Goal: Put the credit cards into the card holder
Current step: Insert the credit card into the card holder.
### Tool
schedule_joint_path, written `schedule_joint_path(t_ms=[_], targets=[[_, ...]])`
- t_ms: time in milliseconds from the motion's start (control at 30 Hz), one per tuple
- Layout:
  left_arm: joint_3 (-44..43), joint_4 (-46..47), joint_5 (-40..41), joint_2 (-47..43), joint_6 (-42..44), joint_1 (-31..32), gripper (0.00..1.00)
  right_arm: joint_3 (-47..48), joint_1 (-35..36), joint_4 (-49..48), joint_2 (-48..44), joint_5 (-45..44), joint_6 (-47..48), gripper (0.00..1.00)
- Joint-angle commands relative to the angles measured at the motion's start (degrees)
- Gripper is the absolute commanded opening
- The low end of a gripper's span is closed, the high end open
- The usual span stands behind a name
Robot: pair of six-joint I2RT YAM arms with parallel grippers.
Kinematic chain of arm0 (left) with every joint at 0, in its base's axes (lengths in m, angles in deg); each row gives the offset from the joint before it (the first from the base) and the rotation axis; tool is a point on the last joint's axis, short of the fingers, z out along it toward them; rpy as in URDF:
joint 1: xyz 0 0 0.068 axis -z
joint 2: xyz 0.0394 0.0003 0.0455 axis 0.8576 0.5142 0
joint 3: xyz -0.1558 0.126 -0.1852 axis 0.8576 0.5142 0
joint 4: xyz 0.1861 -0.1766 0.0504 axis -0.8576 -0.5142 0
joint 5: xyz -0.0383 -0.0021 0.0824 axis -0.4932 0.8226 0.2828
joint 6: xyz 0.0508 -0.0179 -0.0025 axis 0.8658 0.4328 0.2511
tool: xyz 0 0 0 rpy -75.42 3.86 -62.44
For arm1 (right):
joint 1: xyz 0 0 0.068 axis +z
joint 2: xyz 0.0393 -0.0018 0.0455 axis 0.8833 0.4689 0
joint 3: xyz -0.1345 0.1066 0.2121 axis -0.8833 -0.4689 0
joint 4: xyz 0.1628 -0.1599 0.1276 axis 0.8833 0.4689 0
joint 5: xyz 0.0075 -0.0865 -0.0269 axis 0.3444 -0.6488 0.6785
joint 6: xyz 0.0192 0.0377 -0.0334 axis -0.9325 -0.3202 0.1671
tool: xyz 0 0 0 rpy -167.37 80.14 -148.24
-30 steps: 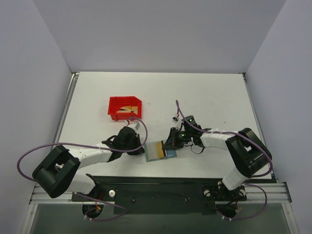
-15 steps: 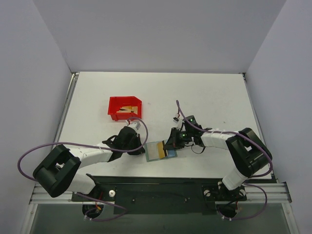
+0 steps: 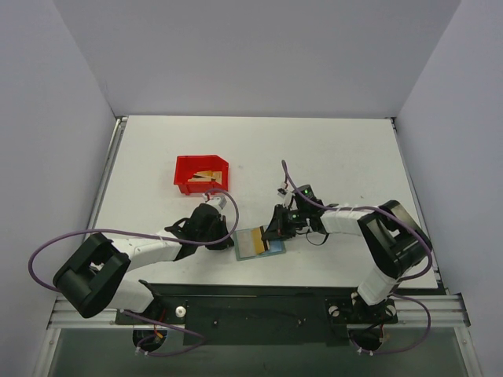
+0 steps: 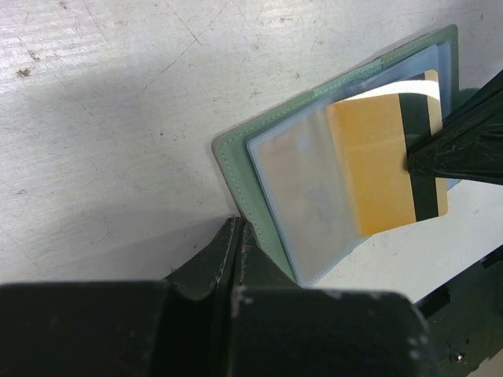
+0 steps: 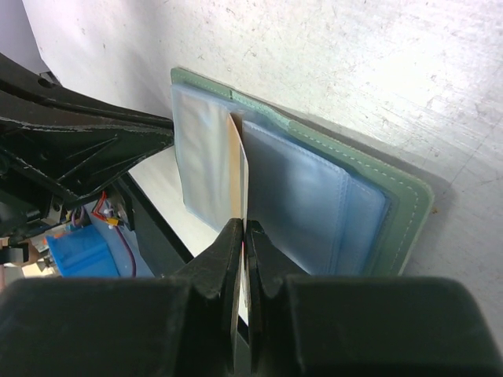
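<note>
The card holder [image 4: 291, 181] lies open on the desk [image 3: 338, 157] between the two arms, its pale blue pockets facing up. A credit card [image 4: 385, 173] sits partway into a clear sleeve with its dark-striped end sticking out. The right hand [image 5: 242, 236] is closed tight on that free end, pinching the card by its two faces. The left hand [image 4: 236, 236] is closed too, its tips on the holder's green border, apparently pinning it rather than gripping it. The card looks light, thin and stiff yet springy, so it would likely bow if pushed at an angle. Holding it near the trailing edge and driving it flat along the sleeve seems best. The holder looks soft, light and prone to sliding, and its film pockets look limp and clingy, so it needs bracing at the border. Farther back, a red bin [image 3: 189, 187] holds other credit cards [image 3: 206, 176].
</note>
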Motion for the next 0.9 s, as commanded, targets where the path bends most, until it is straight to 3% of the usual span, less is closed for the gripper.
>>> schedule_joint_path(t_ms=[0,567,867], targets=[[-1.3,-1.0,0.3,1.2,0.1,0.3,0.00,1.0,-0.1,-0.9,1.3,0.4,0.4,0.00],[-1.7,-0.8,-0.1,1.6,0.2,0.3,0.00,0.7,5.3,-6.9,4.8,0.2,-4.7,0.00],[-1.4,-0.6,-0.4,1.3,0.2,0.2,0.00,0.9,7.5,-7.0,5.3,-4.9,-7.2,0.00]])
